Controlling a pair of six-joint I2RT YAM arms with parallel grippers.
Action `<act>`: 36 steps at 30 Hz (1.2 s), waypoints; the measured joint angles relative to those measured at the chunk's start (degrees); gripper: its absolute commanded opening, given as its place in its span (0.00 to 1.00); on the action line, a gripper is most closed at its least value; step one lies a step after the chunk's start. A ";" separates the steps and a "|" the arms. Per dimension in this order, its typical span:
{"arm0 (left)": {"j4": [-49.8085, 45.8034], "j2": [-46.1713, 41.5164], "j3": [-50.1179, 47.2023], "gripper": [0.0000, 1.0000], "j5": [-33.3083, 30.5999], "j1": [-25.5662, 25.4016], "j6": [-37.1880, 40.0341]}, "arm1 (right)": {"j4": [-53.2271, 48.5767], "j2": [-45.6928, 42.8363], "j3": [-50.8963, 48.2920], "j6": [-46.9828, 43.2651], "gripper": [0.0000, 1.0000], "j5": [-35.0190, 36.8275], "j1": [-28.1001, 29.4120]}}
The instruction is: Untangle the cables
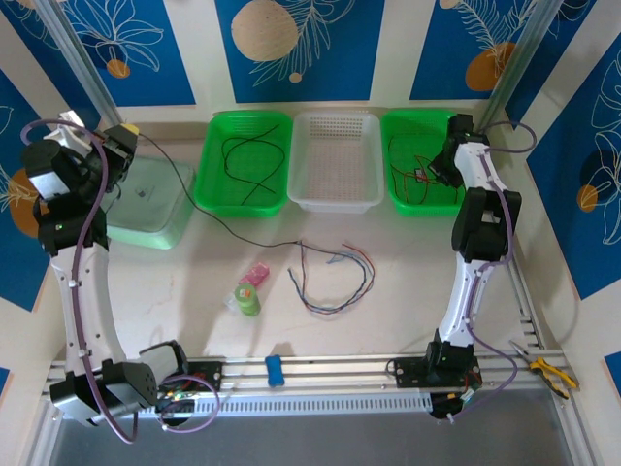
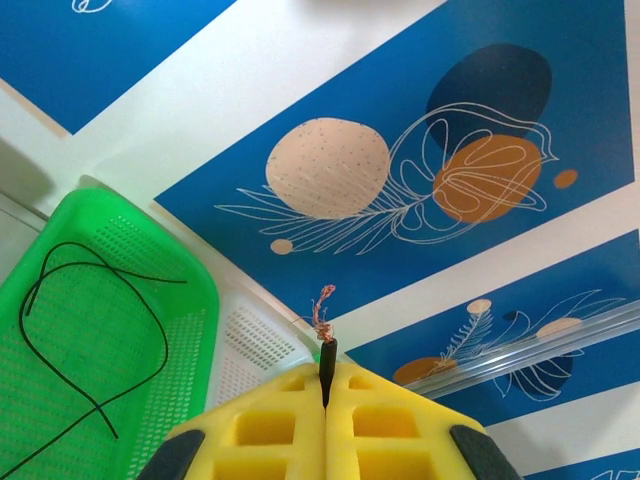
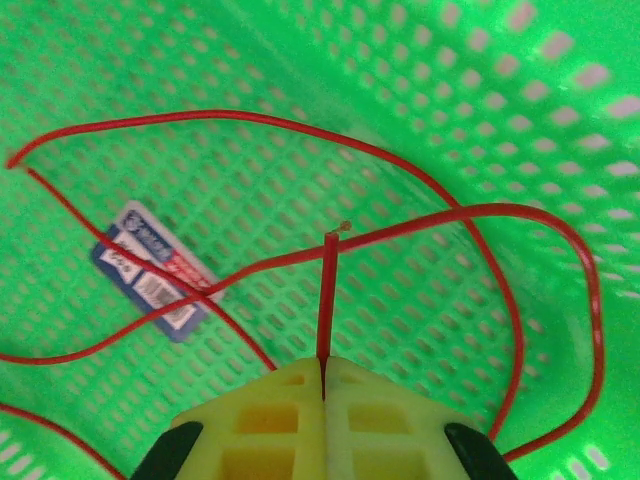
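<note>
Your left claw (image 2: pixel 325 388) is shut tight on the end of a black cable (image 2: pixel 327 358). Frayed copper strands stick up past the yellow pads (image 2: pixel 265 430). In the top view that claw (image 1: pixel 124 139) sits well left of the white basket (image 1: pixel 337 124). Its cable (image 1: pixel 199 204) trails down to the counter (image 1: pixel 417 282) and ends on the near side of that basket.

Your right claw (image 3: pixel 323 378) is pinched closed on the tip of a red cable (image 3: pixel 326 290). It's inside the right green basket (image 3: pixel 500 100), which sits just right of the white one. The rest of the red cable loops over the basket floor, crossing a blue & white label (image 3: pixel 150 268).

The left green basket (image 1: pixel 215 165), touching the white basket's left side, holds a second black cable (image 1: pixel 247 160) in loose curves.

The mixed cables (image 1: pixel 330 310) (red, black, grey-ish) lie in an open loop on the counter, near side of the white basket. A green tape roll (image 1: pixel 248 301) & a pink item (image 1: pixel 254 275) sit a bit left of that loop.
</note>
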 measured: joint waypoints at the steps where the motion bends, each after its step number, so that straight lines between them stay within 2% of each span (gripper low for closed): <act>1: 0.00 0.00 0.26 0.00 0.00 0.00 -0.02 | -0.35 0.00 -0.11 0.26 0.00 0.02 -0.15; 3: -0.02 0.00 0.63 0.00 0.00 0.00 -0.02 | -0.70 0.00 -0.31 0.68 0.01 0.17 -0.52; 8: -0.92 1.46 4.68 0.00 0.02 0.00 0.17 | -0.44 -0.07 -1.66 2.82 0.19 0.50 -1.86; 12: 2.29 3.32 7.58 0.00 0.48 0.00 -2.05 | -1.97 0.28 -0.28 2.93 0.41 -0.50 -3.04; 17: 2.05 5.66 12.09 0.00 0.66 0.02 -2.14 | 1.01 -0.59 -1.70 1.27 0.68 -3.85 -3.43; 23: 3.72 10.84 21.55 0.00 1.31 0.02 -4.68 | 3.04 -3.96 -4.79 -0.20 0.76 -7.76 -3.58; 27: 7.93 14.49 26.47 0.00 1.31 -0.02 -8.50 | 6.36 -10.95 -10.14 0.90 0.97 -13.00 -5.22; 36: 14.56 19.50 29.35 0.00 1.22 -2.75 -14.73 | 9.86 -23.82 -12.83 -0.31 0.97 -23.56 -6.01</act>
